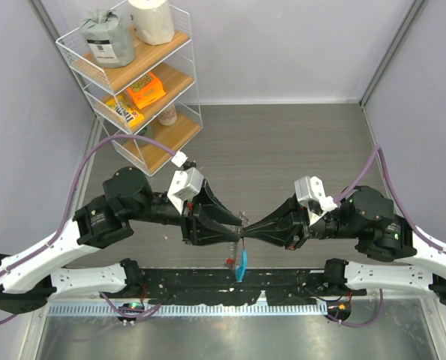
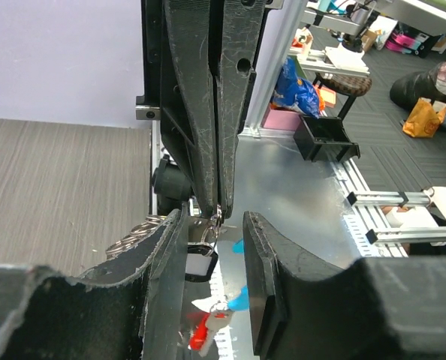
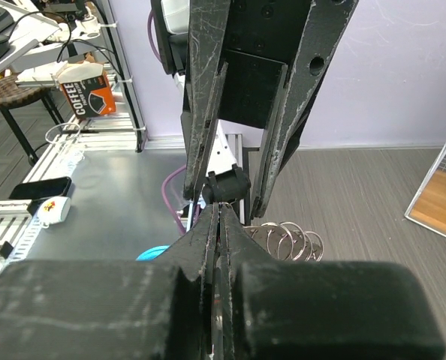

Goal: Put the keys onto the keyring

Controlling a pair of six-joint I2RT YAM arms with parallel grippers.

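Observation:
Both arms meet high over the table's near middle. My right gripper (image 1: 251, 233) (image 3: 219, 207) is shut, with the thin silvery keyring (image 2: 216, 219) pinched at its tips. From the ring hang a blue tag (image 1: 242, 265) (image 2: 240, 298), a red tag (image 2: 200, 331) and a black fob (image 2: 200, 260). My left gripper (image 1: 235, 229) (image 2: 215, 225) is open. Its fingers (image 3: 201, 112) stand either side of the right gripper's tips without clamping anything. The keys (image 2: 131, 237) (image 3: 284, 240), a fan of silvery loops, lie just outside the left gripper's left finger. They hang on the ring.
A white wire shelf rack (image 1: 179, 56) with rolls and boxes stands at the back left. A black rail (image 1: 230, 283) runs along the near edge under the hanging tags. Purple cables loop beside each arm.

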